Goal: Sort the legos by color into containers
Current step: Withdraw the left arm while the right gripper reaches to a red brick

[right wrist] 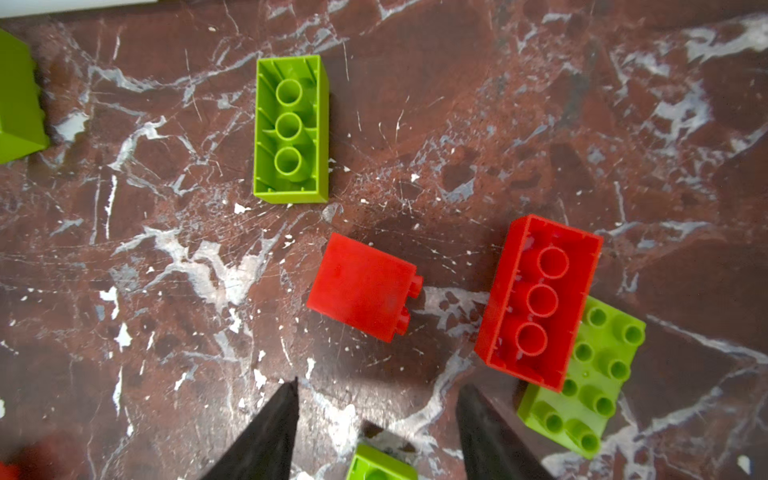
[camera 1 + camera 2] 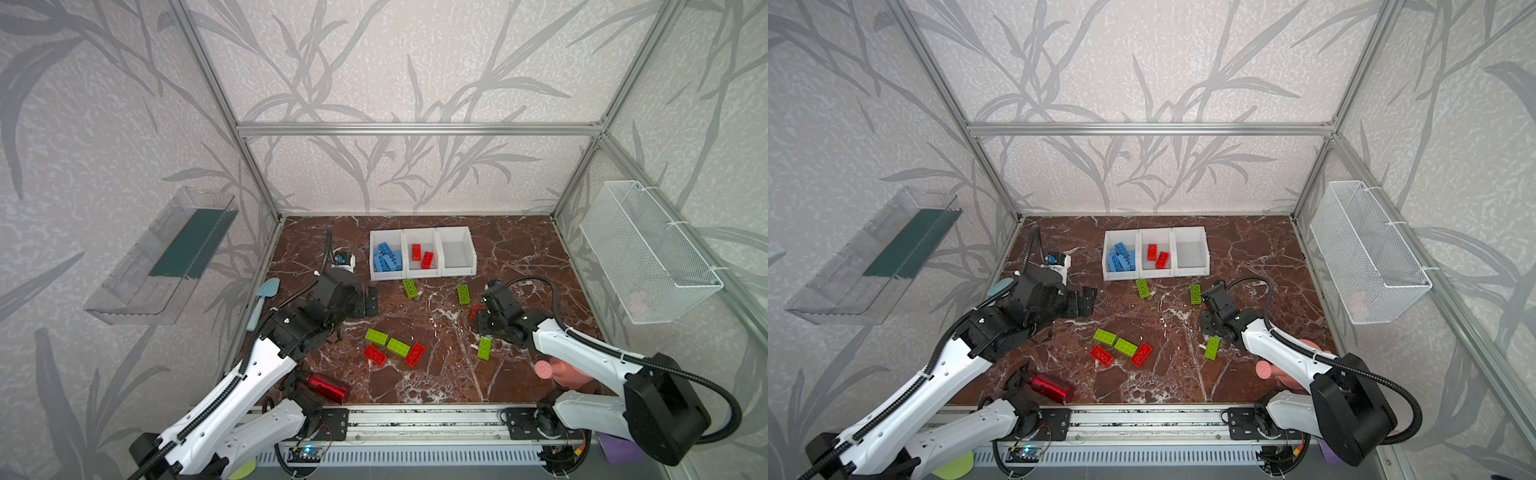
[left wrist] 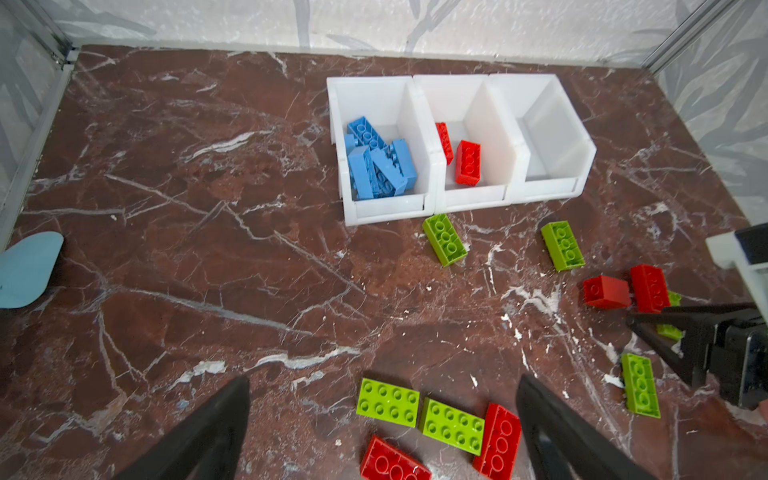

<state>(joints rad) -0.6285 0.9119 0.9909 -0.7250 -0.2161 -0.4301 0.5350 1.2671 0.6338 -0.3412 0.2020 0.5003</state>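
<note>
Three joined white containers [image 2: 423, 272] stand at the back; the left one holds several blue legos [image 2: 386, 257], the middle one two red legos [image 2: 422, 255], and the right one [image 3: 548, 137] holds nothing. Lime and red legos lie loose on the marble floor. My left gripper [image 2: 370, 301] hangs open above the floor, with a cluster of two green [image 3: 453, 424] and two red bricks beneath it. My right gripper [image 1: 380, 384] is open with nothing between its fingers, low over a small red brick [image 1: 363, 286]. Beside that, a longer red brick [image 1: 540, 303] lies on a green one [image 1: 598, 374].
A shiny red bottle [image 2: 328, 387] lies near the front left by the left arm. A light blue trowel [image 2: 262, 303] rests at the left wall and a pink watering can [image 2: 557, 372] at the front right. A wire basket [image 2: 648, 253] and a clear tray [image 2: 162, 257] hang on the side walls.
</note>
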